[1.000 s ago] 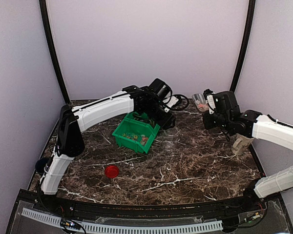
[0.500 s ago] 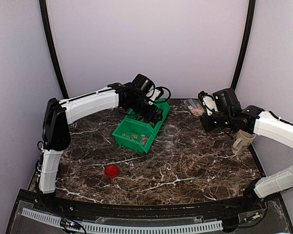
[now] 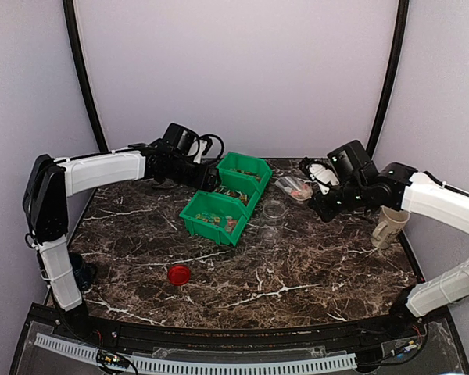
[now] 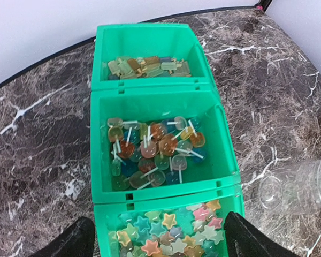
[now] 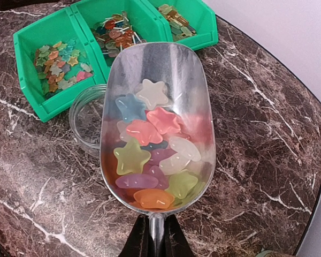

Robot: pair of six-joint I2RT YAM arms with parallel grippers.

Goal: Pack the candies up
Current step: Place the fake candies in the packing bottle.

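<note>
Star-shaped candies [image 5: 150, 155] in pink, yellow, orange and purple fill a metal scoop [image 5: 158, 69]. My right gripper [image 5: 157, 238] is shut on the scoop's handle. The scoop [image 3: 293, 188] hangs level just right of and behind a clear open jar [image 3: 273, 212], apart from it. The jar [image 5: 87, 119] looks empty. A green three-compartment bin [image 3: 205, 231] holds more star candies [image 4: 168, 233], lollipops [image 4: 155, 147] and stick sweets [image 4: 147, 65]. My left gripper [image 4: 159, 243] is open with nothing in it, at the bin's back left, looking down on the star compartment.
A round red lid [image 3: 179, 274] lies on the marble table in front of the bin. A beige cup [image 3: 388, 225] stands at the right by my right arm. Walls and black posts close off the back and sides.
My left arm has swung left, off the bin, and its gripper has opened. My right arm has carried the loaded scoop left and down toward the jar.
</note>
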